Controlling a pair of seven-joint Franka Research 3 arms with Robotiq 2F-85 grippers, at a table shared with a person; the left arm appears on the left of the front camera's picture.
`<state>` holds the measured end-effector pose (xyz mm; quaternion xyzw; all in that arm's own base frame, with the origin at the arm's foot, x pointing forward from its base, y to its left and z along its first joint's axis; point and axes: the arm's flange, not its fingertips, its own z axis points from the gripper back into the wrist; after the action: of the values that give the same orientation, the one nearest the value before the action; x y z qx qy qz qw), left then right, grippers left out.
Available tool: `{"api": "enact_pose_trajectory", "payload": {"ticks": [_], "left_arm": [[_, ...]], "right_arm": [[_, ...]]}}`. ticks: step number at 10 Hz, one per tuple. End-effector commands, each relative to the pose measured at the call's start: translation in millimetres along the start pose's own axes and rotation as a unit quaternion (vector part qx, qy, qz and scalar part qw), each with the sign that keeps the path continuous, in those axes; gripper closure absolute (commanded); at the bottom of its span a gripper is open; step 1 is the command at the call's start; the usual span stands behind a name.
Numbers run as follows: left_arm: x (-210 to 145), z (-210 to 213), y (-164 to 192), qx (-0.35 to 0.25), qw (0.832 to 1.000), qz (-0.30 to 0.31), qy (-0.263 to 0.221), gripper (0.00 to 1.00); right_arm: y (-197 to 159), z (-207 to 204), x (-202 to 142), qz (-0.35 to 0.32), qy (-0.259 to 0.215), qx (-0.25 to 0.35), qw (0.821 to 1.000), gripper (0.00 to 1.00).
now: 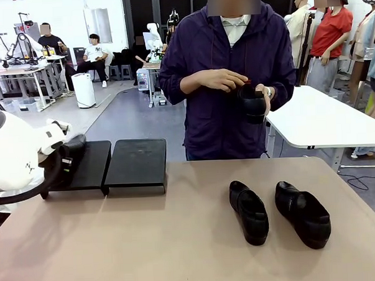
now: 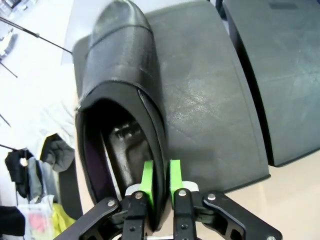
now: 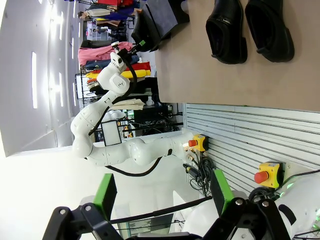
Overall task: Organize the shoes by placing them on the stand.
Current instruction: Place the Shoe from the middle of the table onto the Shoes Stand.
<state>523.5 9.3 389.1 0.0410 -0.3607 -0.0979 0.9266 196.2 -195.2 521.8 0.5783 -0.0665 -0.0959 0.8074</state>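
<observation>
**Shoes: one at the stand, three left to place**

Closest to the robot, the right gripper hangs well above the table's height, fingers spread wide with nothing between them. On the table, right of centre, lie the inner shoe and the outer shoe, side by side, near each other but apart.

Farther back on the left is the stand, two flat panels set side by side with a narrow gap between them. The first shoe appears to rest on the left panel. The left gripper is at its heel end, one green pad inside the opening and one outside its side wall. The jaws are narrow, but I cannot tell whether they are pinching the wall or have let go.

At the far side, the person's hands hold the fourth shoe at chest height.

I judge the task to be about a quarter done. The first shoe sits close to the left panel's outer edge, which leaves room beside it. The right panel is bare. The open table between the stand and the two lying shoes gives a free path.
</observation>
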Motion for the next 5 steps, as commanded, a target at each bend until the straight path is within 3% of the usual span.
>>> {"api": "enact_pose_trajectory", "payload": {"ticks": [1, 5], "left_arm": [[3.0, -1.9, 7.7, -0.003, 1.000, -0.001, -0.004, 0.00], [8.8, 14.3, 16.6, 0.031, 0.999, 0.037, -0.025, 0.00]], "right_arm": [[1.0, 3.0, -1.2, 0.013, 0.002, 0.003, 1.000, 0.00], [1.0, 3.0, -1.2, 0.013, 0.002, 0.003, 1.000, 0.00]]}}
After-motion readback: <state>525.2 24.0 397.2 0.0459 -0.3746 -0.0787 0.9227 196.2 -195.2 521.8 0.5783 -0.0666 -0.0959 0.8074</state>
